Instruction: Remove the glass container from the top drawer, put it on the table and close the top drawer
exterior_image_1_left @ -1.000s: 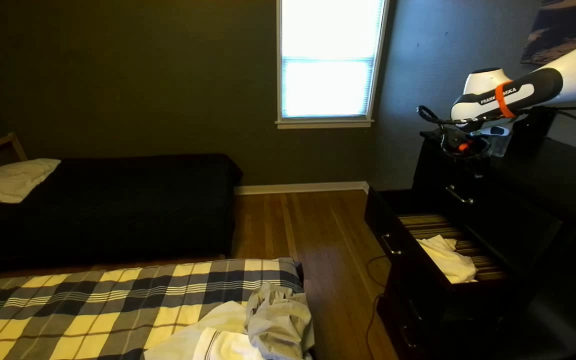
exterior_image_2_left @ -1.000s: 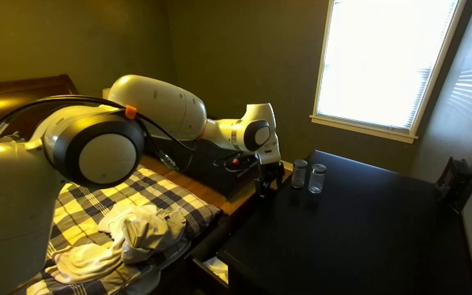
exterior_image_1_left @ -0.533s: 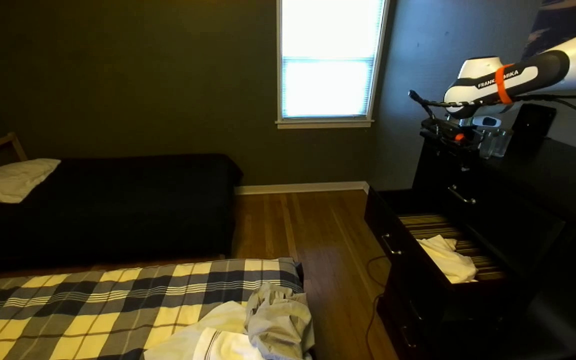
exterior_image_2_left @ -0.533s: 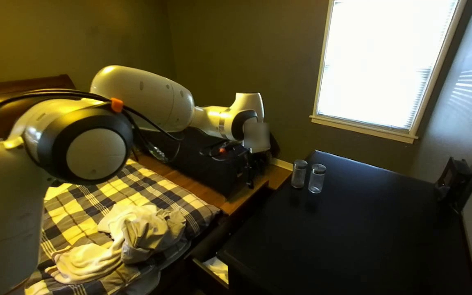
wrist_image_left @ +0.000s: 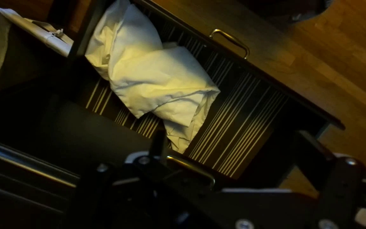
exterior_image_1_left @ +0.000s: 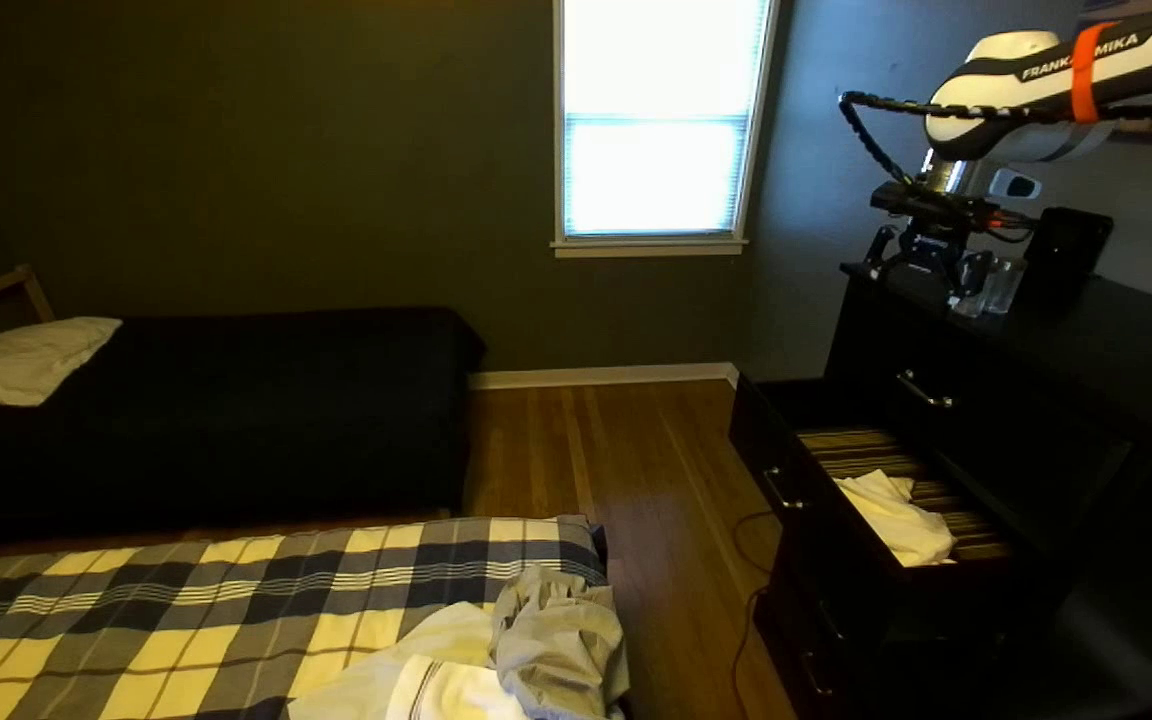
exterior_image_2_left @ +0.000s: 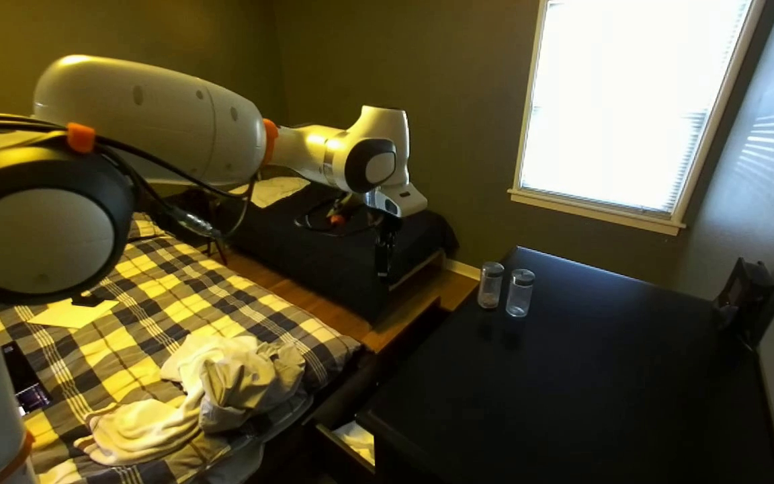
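Note:
Two clear glass containers stand upright near the far front edge of the table, the dresser's black top (exterior_image_2_left: 595,376). They are the nearer-front container (exterior_image_2_left: 490,286) and its neighbour (exterior_image_2_left: 520,296), and also show in an exterior view (exterior_image_1_left: 1004,288). The top drawer (exterior_image_1_left: 981,405) looks shut; its handle shows below my jaws in the wrist view (wrist_image_left: 192,168). My gripper (exterior_image_1_left: 916,285) is open and empty. It hangs in front of the dresser's edge, apart from the containers, and also shows side-on in an exterior view (exterior_image_2_left: 385,259). In the wrist view its fingers are wide apart (wrist_image_left: 232,136).
A lower drawer (exterior_image_1_left: 786,455) stands open with a white cloth (exterior_image_1_left: 901,515) inside. A black device (exterior_image_2_left: 750,302) stands on the dresser against the wall. A plaid bed (exterior_image_1_left: 236,600) with crumpled cloths (exterior_image_2_left: 226,383) and a dark bed (exterior_image_1_left: 236,420) are nearby.
My gripper has risen and moved away from the dresser's front edge. The containers and drawers have not moved.

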Controlling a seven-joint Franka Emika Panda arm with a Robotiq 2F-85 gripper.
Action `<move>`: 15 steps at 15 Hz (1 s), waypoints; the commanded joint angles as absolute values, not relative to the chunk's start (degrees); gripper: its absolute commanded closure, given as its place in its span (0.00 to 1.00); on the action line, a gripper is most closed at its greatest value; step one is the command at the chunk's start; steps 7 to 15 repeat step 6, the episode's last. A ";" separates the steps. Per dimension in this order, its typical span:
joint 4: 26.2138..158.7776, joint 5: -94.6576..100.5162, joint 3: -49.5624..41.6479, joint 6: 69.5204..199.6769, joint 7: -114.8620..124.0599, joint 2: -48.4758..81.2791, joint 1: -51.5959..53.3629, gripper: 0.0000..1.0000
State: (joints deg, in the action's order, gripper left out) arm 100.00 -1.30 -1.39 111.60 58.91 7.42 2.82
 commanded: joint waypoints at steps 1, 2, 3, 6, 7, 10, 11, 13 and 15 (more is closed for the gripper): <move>100.37 -1.62 -1.10 110.95 57.66 6.48 2.34 0.00; 100.86 -1.74 -1.08 110.88 56.94 5.88 2.19 0.00; 101.13 -1.75 -1.07 110.88 56.69 5.71 2.15 0.00; 101.58 -1.76 -0.99 110.89 56.42 5.73 2.16 0.00; 101.58 -1.76 -0.99 110.89 56.42 5.73 2.16 0.00; 101.58 -1.76 -0.99 110.89 56.42 5.73 2.16 0.00; 101.58 -1.76 -0.99 110.89 56.42 5.73 2.16 0.00; 101.58 -1.76 -0.99 110.89 56.42 5.73 2.16 0.00; 101.58 -1.76 -0.99 110.89 56.42 5.73 2.16 0.00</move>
